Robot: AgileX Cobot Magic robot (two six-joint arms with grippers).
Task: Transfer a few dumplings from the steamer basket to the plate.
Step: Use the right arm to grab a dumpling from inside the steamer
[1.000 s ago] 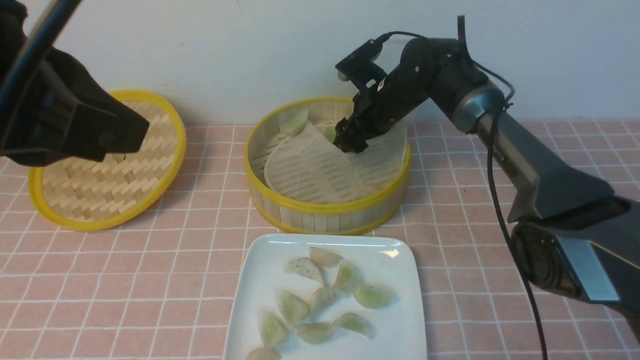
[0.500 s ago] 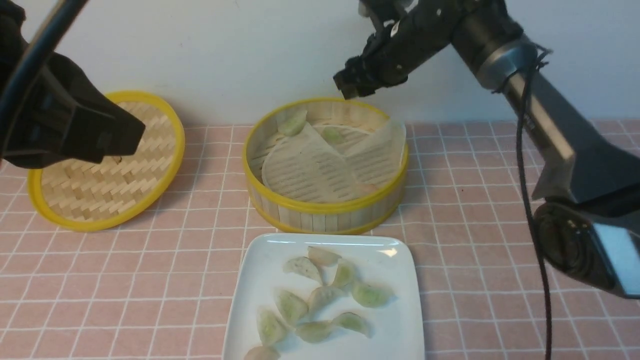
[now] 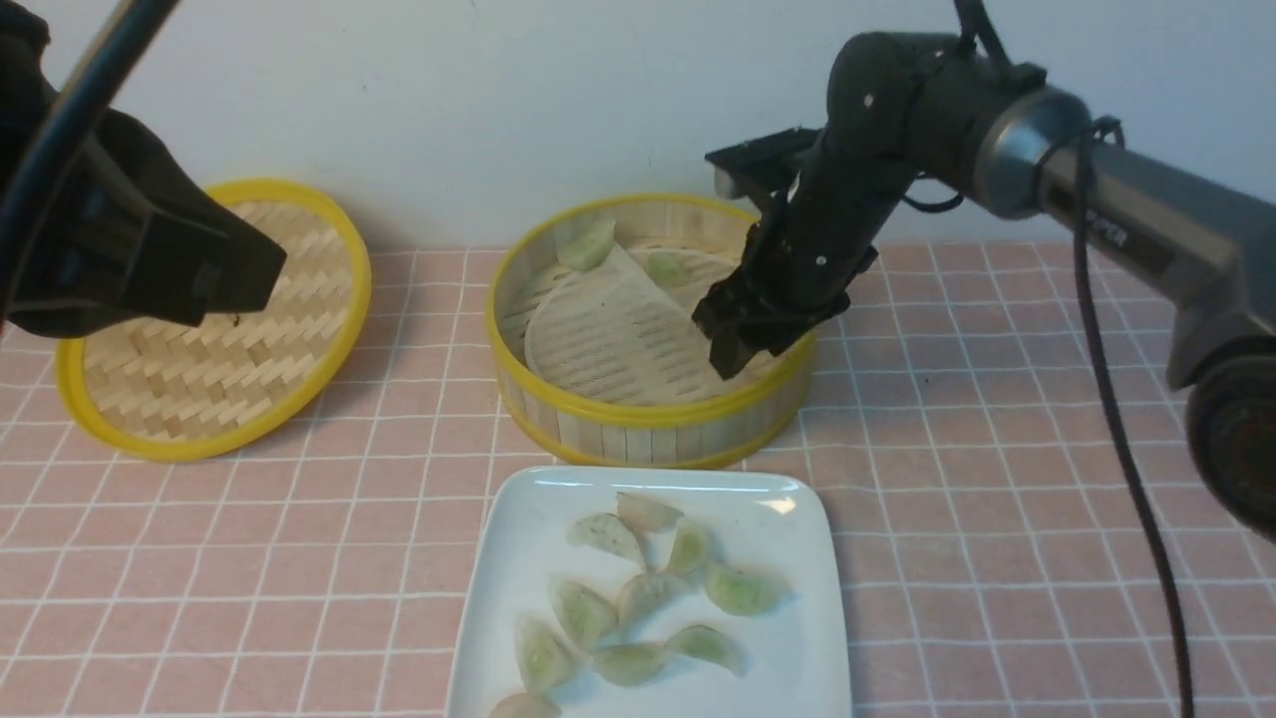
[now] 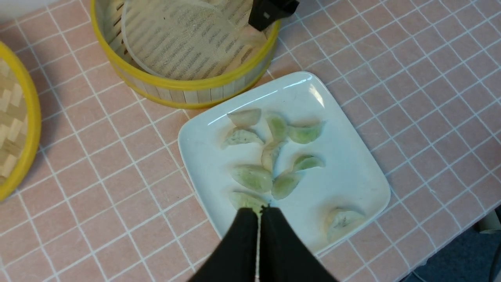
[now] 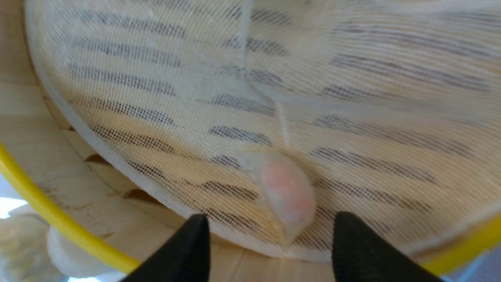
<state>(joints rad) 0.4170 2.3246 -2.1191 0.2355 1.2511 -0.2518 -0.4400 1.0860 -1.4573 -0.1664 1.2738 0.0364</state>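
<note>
While I watch from my desk, the right gripper [image 3: 733, 344] stands low inside the basket [image 3: 638, 414], at its right side toward the near rim. Its jaws are spread wide and they hold nothing. In the right wrist view one pink dumpling [image 5: 285, 188] lies on the liner [image 5: 352, 117] just ahead of the gap between the two black fingertips [image 5: 193, 246], and neither tip touches it. One second ago this gripper was deeper in the basket, at the far middle, close to a green dumpling [image 3: 663, 267]. Half a second ago it was lifted above the far rim. Now it has come down again on the nearer right part, and the green dumpling lies free on the liner where it was. A second green one [image 3: 586, 244] leans on the far wall as before.

The left gripper [image 4: 258, 209] has its fingers pressed together and is empty. It hangs over the near edge of the plate [image 3: 498, 598] in its own wrist view, and in the front view it has not moved.

The plate lies just in front of the basket, not touching it. The dumplings [image 3: 648, 593] on it lie in the same loose group as a second ago. The lid [image 3: 199, 379] leans at the left, well apart from the basket, on the pink checked tablecloth [image 3: 947, 499].
</note>
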